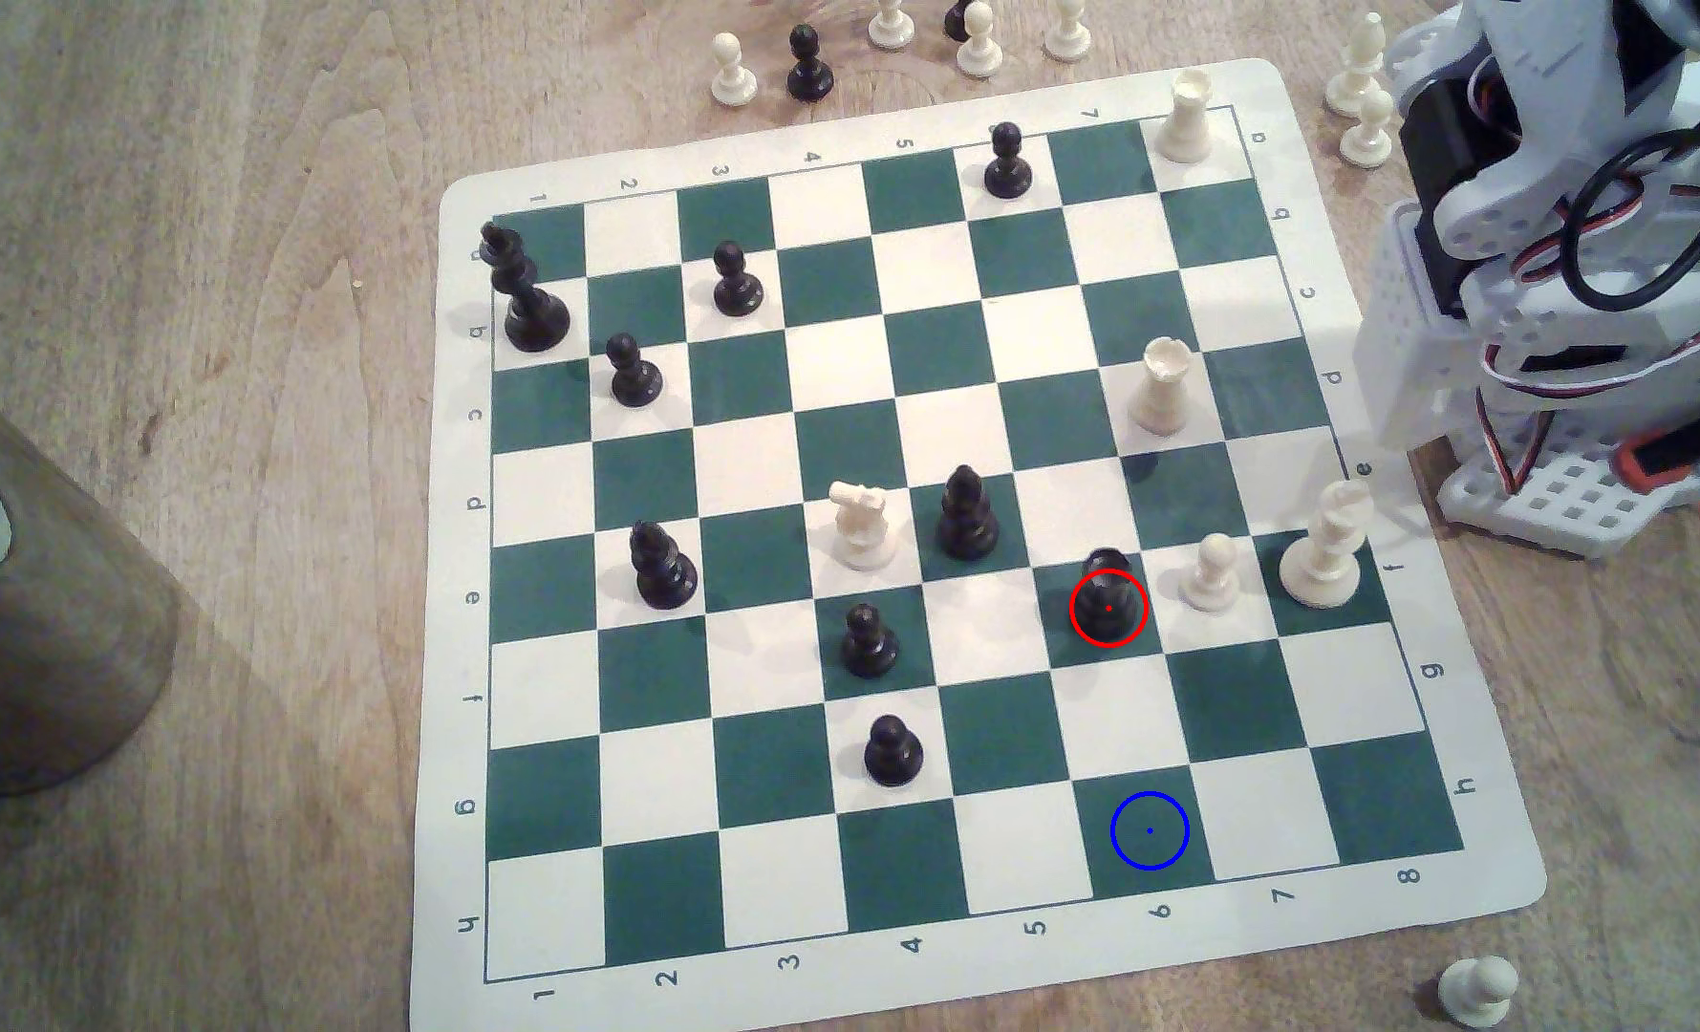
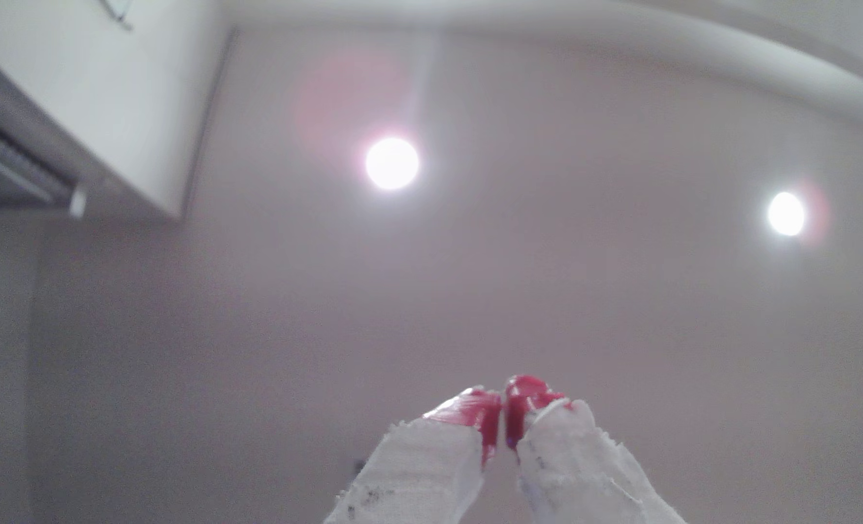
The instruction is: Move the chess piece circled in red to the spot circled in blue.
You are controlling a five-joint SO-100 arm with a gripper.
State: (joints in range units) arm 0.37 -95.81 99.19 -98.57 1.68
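The black rook point(image 1: 1108, 595), ringed in red, stands upright on a dark green square in the exterior view's lower right part of the board point(image 1: 1481, 893). The blue-ringed square point(image 1: 1149, 831) is dark green and bare, in the same file, two squares nearer the camera, in the row along the near edge. The single white square between rook and target carries no piece.

Clearances around the rook:
- Exterior view's right: a white pawn point(image 1: 1212, 573) on the adjoining square, close beside the rook but apart from it.
- Further right: a tall white piece point(image 1: 1325, 546) near the board's right edge.
- Exterior view's left: one free white square, then a black pawn point(image 1: 868, 641) and a black bishop point(image 1: 967, 513).
- Behind: a white rook point(image 1: 1163, 387), well apart.

Clearances around the target: all adjoining squares are free. The nearest piece is a black pawn point(image 1: 892, 751) to the exterior view's left, well apart. A white pawn point(image 1: 1477, 988) stands off the board on the wooden table point(image 1: 230, 298) by the near right corner.

The arm point(image 1: 1560, 258) stands off the board's right edge, clear of all pieces on the board.

The wrist view looks at a ceiling with three round lamps point(image 2: 392, 164). It shows the gripper point(image 2: 503, 418): two white fingers with red tips point(image 2: 484, 415), tips pressed together, nothing held between them.
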